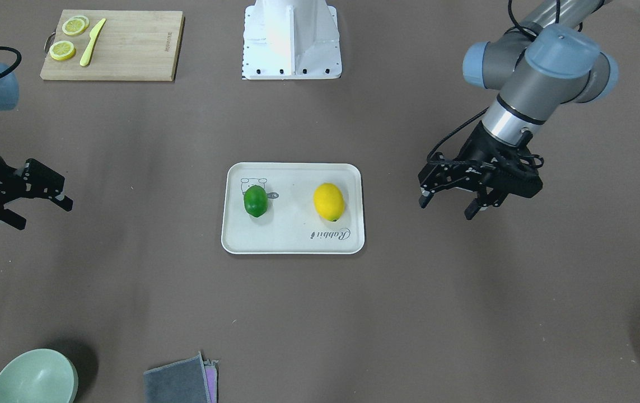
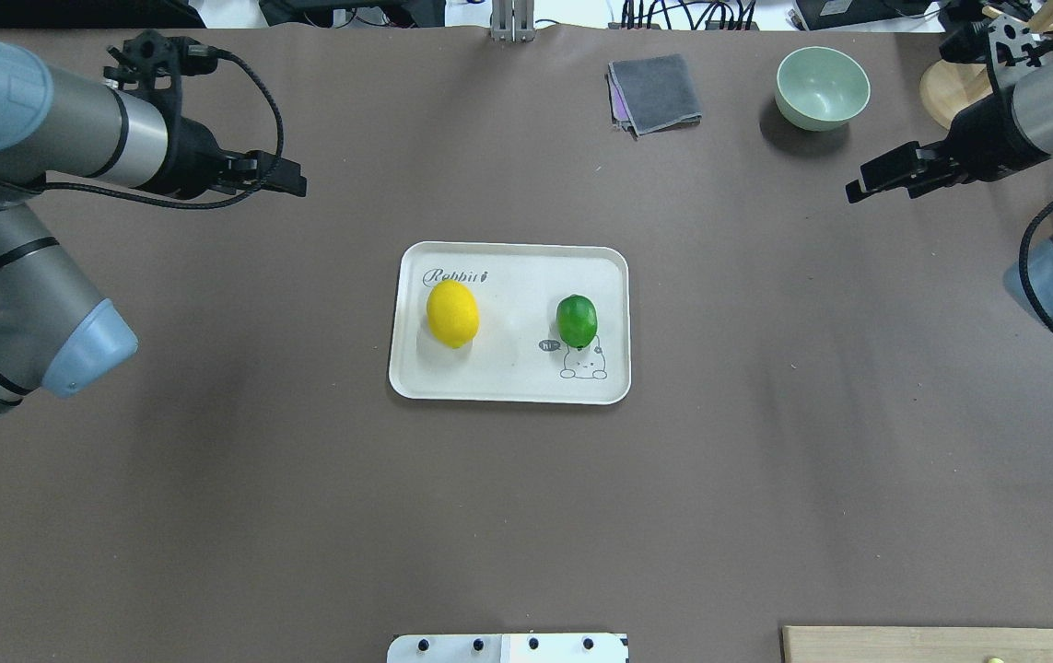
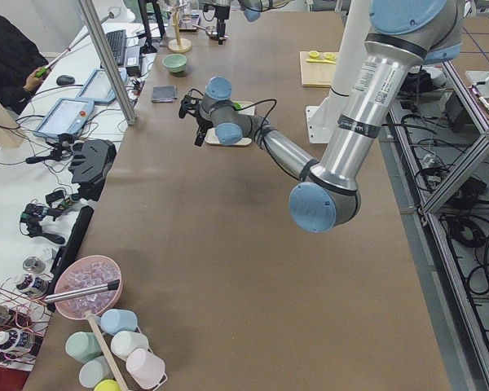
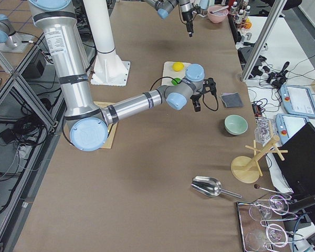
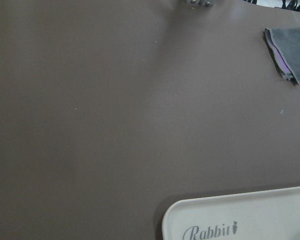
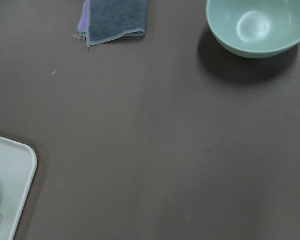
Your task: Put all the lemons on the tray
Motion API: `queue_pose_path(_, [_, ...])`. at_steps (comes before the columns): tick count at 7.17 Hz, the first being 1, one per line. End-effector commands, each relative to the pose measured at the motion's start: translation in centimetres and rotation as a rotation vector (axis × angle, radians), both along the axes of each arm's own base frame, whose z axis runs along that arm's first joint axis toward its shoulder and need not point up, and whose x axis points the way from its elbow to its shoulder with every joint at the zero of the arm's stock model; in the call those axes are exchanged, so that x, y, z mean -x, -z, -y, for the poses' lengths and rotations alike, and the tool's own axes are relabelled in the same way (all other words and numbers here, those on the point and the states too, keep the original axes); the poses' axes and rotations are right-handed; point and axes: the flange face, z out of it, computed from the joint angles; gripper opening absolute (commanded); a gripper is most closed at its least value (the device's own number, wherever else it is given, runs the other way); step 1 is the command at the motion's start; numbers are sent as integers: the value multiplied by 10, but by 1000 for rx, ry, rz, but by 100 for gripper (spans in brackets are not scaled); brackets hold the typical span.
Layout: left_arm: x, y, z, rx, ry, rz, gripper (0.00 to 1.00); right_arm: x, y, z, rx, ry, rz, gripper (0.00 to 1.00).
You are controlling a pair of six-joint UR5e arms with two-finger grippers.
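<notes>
Item: cream-white rectangular tray [image 2: 508,382], table centre. On it: glossy yellow lemon [image 2: 452,313] at 9 o'clock, deep-green lime [image 2: 577,319] at 3. My left pincer [image 1: 446,210], 10 o'clock off the tray: wide, empty. My right pincer [image 1: 44,216], 2 o'clock: apparently wide. Placing looks done; next, I merely keep clear.

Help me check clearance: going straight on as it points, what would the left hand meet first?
Probably the bare table, short of the tray: the left hand slants down toward it with nothing between, though depth is unclear.
</notes>
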Motion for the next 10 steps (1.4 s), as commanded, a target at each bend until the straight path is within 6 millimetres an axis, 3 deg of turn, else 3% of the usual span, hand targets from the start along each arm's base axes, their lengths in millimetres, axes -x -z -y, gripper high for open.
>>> queue_pose_path(1, [35,-62,-11,42,13,48,98,-29,-31,-8,57,-26,-24,100])
queue_pose_path(2, [75,-102,-16,55,-24,95,98,-38,-49,-16,52,-8,-40,100])
queue_pose_path(4, [176,-139,3,9,-110,208,98,-73,-96,-39,44,46,-134,100])
queue_pose_path(6, [250,-154,15,24,-116,314,98,-131,-81,-49,6,132,-385,100])
queue_pose_path(7, [283,-167,15,52,-117,351,98,-170,-70,-62,34,202,-454,100])
queue_pose_path(8, [304,-179,15,53,-129,377,98,-207,-82,-74,71,212,-441,100])
queue_pose_path(9, [327,-210,1,107,-113,383,98,-232,-115,-103,128,199,-390,100])
queue_pose_path(10, [335,-226,-12,148,-116,349,98,-247,-142,-132,187,187,-306,100])
